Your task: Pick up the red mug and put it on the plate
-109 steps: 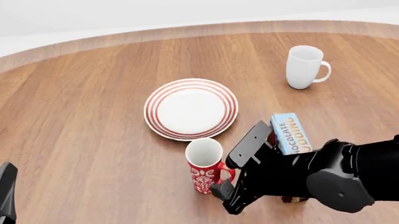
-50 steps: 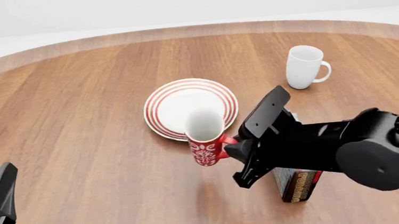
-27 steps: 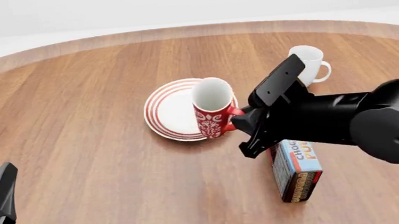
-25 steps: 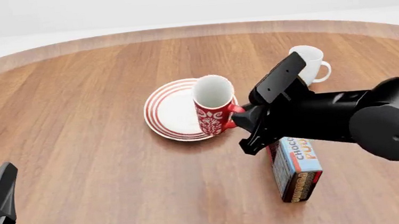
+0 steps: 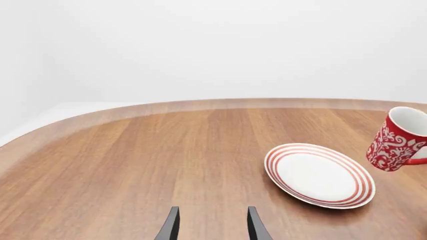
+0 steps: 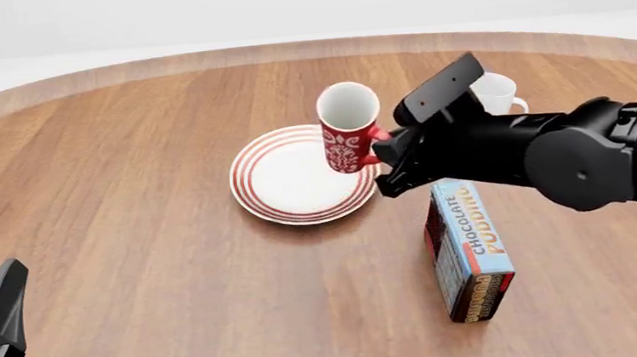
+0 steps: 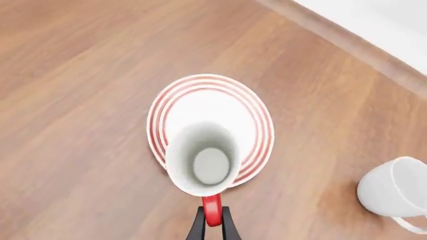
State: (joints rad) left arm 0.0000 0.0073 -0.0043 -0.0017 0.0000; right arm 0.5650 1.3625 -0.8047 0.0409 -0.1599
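The red mug with its white pattern hangs in the air over the right rim of the plate, held by its red handle in my right gripper, which is shut on it. The right wrist view looks straight down into the red mug with the plate beneath it and the right gripper pinching the handle. In the left wrist view the red mug floats beside the plate. My left gripper is open, low at the near left, far from both.
A chocolate pudding box lies on the table under my right arm. A plain white mug stands behind that arm, also seen as the white mug in the right wrist view. The brown wooden table spreads to the left.
My right gripper has lifted the red mug off the table and carried it up and away toward the plate. The pudding box now lies uncovered. The left arm has not moved.
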